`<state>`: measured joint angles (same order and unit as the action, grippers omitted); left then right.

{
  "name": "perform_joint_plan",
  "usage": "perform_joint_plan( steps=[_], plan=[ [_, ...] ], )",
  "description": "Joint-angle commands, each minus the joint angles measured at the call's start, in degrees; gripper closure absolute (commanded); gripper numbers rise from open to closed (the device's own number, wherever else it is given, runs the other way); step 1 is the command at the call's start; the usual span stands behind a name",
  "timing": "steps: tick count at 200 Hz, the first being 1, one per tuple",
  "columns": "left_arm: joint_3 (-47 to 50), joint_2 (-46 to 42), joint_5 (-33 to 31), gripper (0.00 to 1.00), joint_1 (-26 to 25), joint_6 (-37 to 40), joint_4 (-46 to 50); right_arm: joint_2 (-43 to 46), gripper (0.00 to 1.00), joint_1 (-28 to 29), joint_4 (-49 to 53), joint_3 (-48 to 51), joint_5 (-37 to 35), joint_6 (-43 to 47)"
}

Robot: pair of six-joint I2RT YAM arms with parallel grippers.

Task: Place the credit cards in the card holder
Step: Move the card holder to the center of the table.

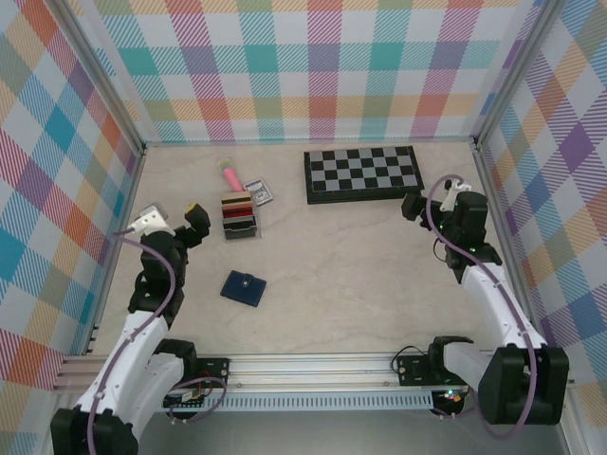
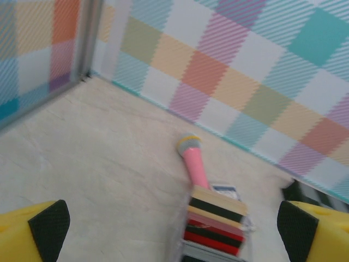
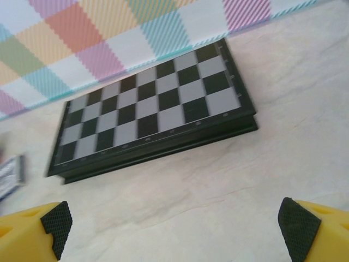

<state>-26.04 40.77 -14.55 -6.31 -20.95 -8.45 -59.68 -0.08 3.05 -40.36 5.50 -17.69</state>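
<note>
Nearest the arm bases, the wallet (image 1: 244,288) lies flat and folded shut on the table (image 1: 351,275). Its snap tab faces up, and it is well apart from both claws. Further out on the left, the left claw (image 1: 195,220) is released. In its wrist view the black pads (image 2: 49,226) sit at the two edges of the frame with nothing between them.

Just to its right stands the grey stand (image 1: 243,230), which holds the cards (image 1: 237,207) in its slots. Their edges show as bands of red, dark brown and tan, though the wrist view blurs them. None of the cards is in the wallet.

On the right, at about the same depth, the right claw (image 1: 411,205) is also released and empty, with its pads (image 3: 54,221) wide apart. It sits just off the right end of the chessboard (image 1: 362,173) and its camera looks across the board.

Just beyond the stand's right corner is a small printed box (image 1: 259,192). Left of the box lies a pink toy microphone, with its grey head toward the back wall. The chessboard lies flat and closed at the far right of the table, near the plaid wall (image 1: 313,66)
</note>
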Motion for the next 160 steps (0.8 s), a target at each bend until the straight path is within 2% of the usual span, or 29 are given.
perform_joint_plan(
  steps=[1, 20, 35, 50, 67, 87, 113, 141, 160],
  plan=[
    [-1.4, -0.5, 15.4, 0.00, 0.6, -10.1, 11.9, 3.3, 0.00, 0.0, 13.2, 1.4, 13.3, -7.2],
    [-1.7, 4.0, 25.0, 0.00, 0.4, -15.7, 12.3, 6.3, 0.03, 0.2, 9.0, 4.6, 20.4, -12.2],
    [-2.5, 8.7, 30.9, 0.07, -0.2, -16.4, 13.3, 6.5, 0.07, 1.3, 8.1, 5.2, 23.9, -13.6],
    [-3.4, 13.2, 33.1, 0.09, -1.5, -15.0, 14.4, 5.8, 0.13, 3.0, 8.7, 5.0, 23.8, -14.1],
    [-5.4, 19.5, 34.8, 0.11, -3.8, -15.5, 17.6, 3.9, 0.15, 5.2, 8.6, 4.8, 23.4, -14.8],
    [-8.3, 25.7, 34.7, 0.18, -8.5, -15.1, 23.4, -0.2, 0.15, 8.3, 9.3, 3.4, 23.0, -14.7],
    [-8.1, 27.2, 28.4, 0.18, -14.9, -15.4, 27.5, -6.3, 0.16, 12.9, 11.4, 1.1, 20.5, -14.0],
    [-6.8, 27.3, 25.2, 0.17, -18.2, -18.0, 28.1, -11.1, 0.18, 16.7, 12.2, -0.5, 18.2, -13.7],
    [-8.1, 29.2, 20.7, 0.17, -20.5, -18.7, 31.5, -12.5, 0.19, 17.8, 13.2, -1.0, 17.0, -13.4]
  ],
)
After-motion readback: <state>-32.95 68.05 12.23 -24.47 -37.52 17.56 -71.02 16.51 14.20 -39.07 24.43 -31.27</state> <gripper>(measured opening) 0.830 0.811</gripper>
